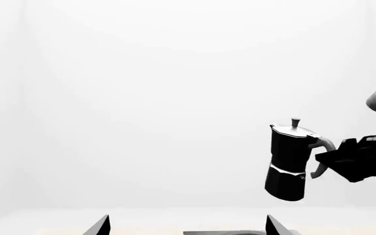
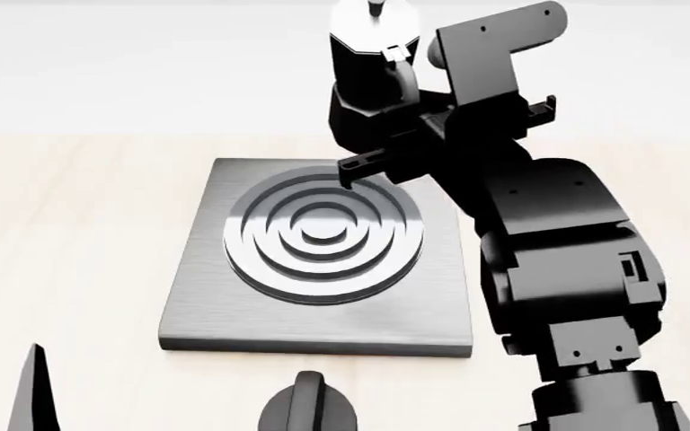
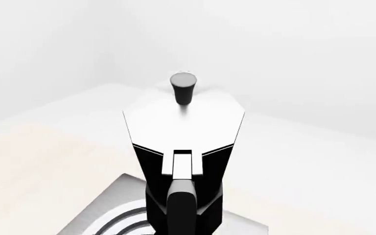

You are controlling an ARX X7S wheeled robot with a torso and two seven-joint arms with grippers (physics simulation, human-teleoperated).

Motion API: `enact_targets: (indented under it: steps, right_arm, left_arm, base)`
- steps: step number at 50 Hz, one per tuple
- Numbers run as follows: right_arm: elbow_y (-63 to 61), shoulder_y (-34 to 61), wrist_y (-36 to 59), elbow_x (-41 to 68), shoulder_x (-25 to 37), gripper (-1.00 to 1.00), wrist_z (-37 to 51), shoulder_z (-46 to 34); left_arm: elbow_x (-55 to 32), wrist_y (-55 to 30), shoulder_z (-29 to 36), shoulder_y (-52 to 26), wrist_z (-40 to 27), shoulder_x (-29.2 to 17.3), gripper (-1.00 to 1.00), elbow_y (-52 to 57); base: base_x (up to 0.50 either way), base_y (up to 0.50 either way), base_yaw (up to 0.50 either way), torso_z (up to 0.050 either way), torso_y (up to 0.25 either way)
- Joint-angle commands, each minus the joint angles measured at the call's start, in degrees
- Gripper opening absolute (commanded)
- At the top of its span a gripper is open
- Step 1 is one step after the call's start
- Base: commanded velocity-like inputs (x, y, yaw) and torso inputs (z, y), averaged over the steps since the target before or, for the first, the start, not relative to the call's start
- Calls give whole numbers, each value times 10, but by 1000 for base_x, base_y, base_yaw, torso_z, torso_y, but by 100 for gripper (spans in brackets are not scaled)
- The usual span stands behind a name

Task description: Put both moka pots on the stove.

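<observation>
Moka pot point(image 2: 369, 63) riding over the stove point(image 2: 201, 296)
Right gripper point(image 1: 332, 159) is clenching its rigid, glossy handle; left gripper point(image 1: 184, 227) is hanging open

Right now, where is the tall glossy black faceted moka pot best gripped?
By the curved black handle, approached from the handle side, as the right gripper does: the handle juts clear of the glossy black faceted moka pot, whose body is wide and slick.
</observation>
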Motion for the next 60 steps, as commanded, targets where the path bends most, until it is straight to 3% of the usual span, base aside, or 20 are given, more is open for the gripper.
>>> enact_targets:
  steps: [1,36,60]
  right_arm:
    - [110,52,-63,-11,-50,-100,-15,-7]
    - [174,58,-113,4,-86,-100,-20,-35]
    - [179,49,-125,22,-88,-100,-18,-59]
  left_arm:
    - [-7,20,1,4,8,-3,100,-7]
    - [27,42,4,7,-1,-8,100,-14]
    - [28,45,6,6,-7,-9,100,-16]
  base:
    - [0,0,0,0,0]
    - [0,0,0,0,-6]
    - [0,0,0,0,-199]
